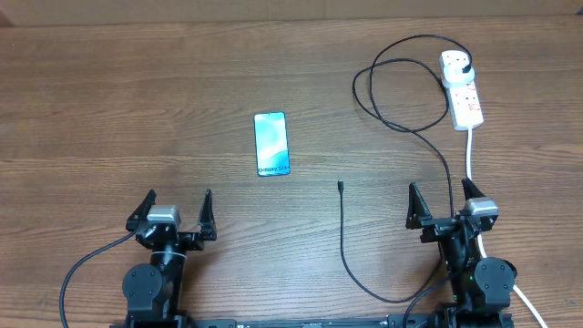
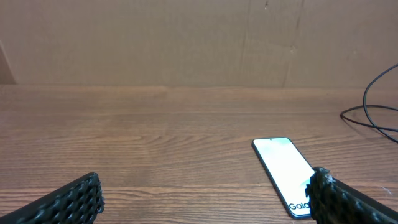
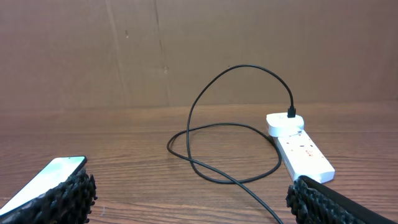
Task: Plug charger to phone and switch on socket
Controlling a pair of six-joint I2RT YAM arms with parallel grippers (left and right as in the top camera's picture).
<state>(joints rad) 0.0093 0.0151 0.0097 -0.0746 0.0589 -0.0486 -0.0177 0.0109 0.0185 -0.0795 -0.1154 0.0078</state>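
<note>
My L gripper (image 1: 179, 202), R gripper (image 1: 440, 196): wide, empty.
R nearer: charger tip (image 1: 339, 186) fwd-left of it, axis fore-aft.

phone (image 1: 271, 143): blue-cyan screen, dark lettering
charger (image 1: 342, 228): black
socket (image 1: 465, 96): white, red markings
bench (image 1: 109, 109): brown wood grain

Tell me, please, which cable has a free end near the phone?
The thin black charger cable: its tip lies loose right of the phone; the thick white cord runs from the socket.
</note>
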